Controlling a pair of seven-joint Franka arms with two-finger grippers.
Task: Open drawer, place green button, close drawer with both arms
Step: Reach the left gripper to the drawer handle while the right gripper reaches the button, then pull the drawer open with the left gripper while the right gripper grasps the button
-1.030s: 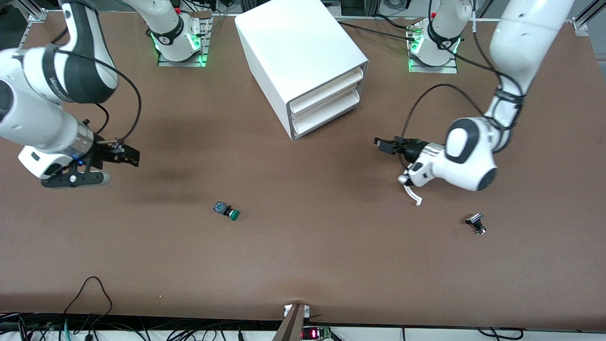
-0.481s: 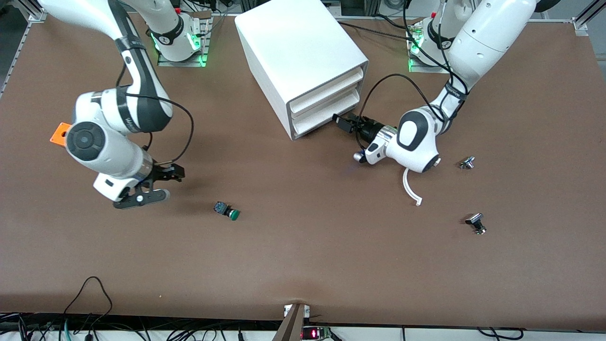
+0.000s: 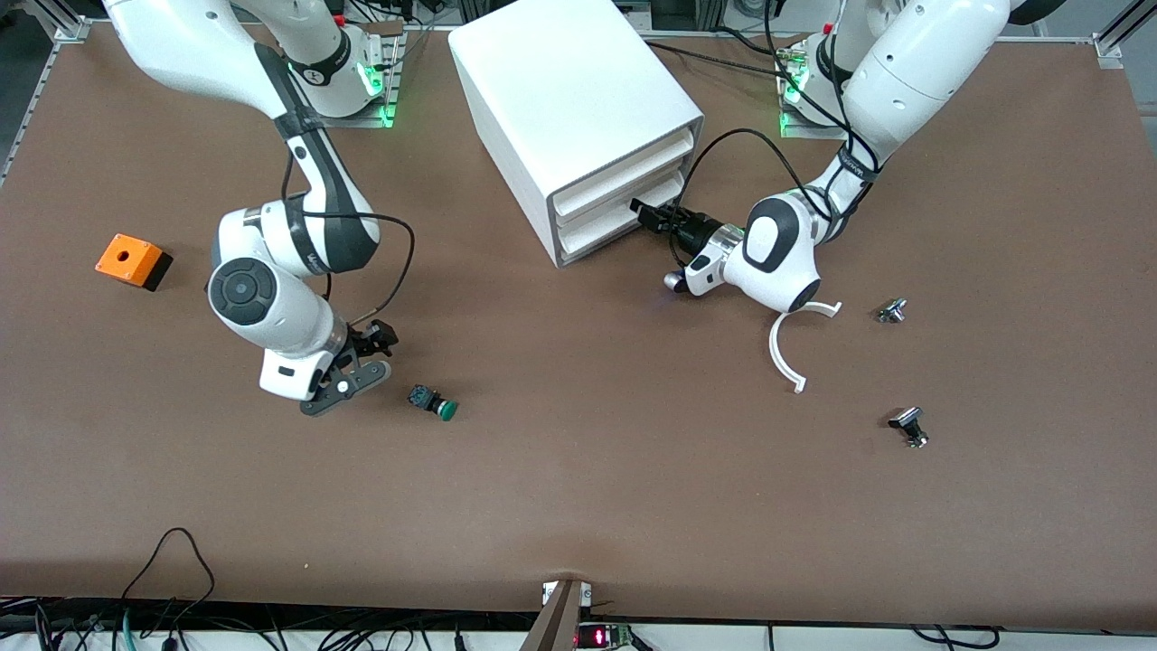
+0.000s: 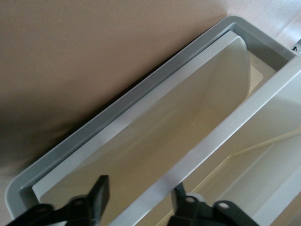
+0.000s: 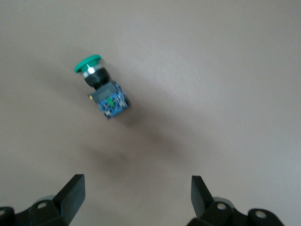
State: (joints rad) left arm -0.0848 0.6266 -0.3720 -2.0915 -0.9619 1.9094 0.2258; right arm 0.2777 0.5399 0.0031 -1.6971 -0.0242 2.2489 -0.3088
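A: So, how far along? 
B: Barely started. The drawer (image 3: pixel 624 223) is shut; the left hand (image 3: pixel 644 211), fingers apart, straddles its front lip. 
A: And the button (image 3: pixel 432 402)? 
B: On the counter (image 3: pixel 578 506), just ahead of the right hand (image 3: pixel 378 348), whose fingers are spread. Open room all round it.

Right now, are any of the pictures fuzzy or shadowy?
Front view: sharp and evenly lit, with soft shadows on the table under both arms. Left wrist view: the drawer front is softly blurred, with a dark shadow on the table beside it. Right wrist view: the button looks slightly fuzzy.
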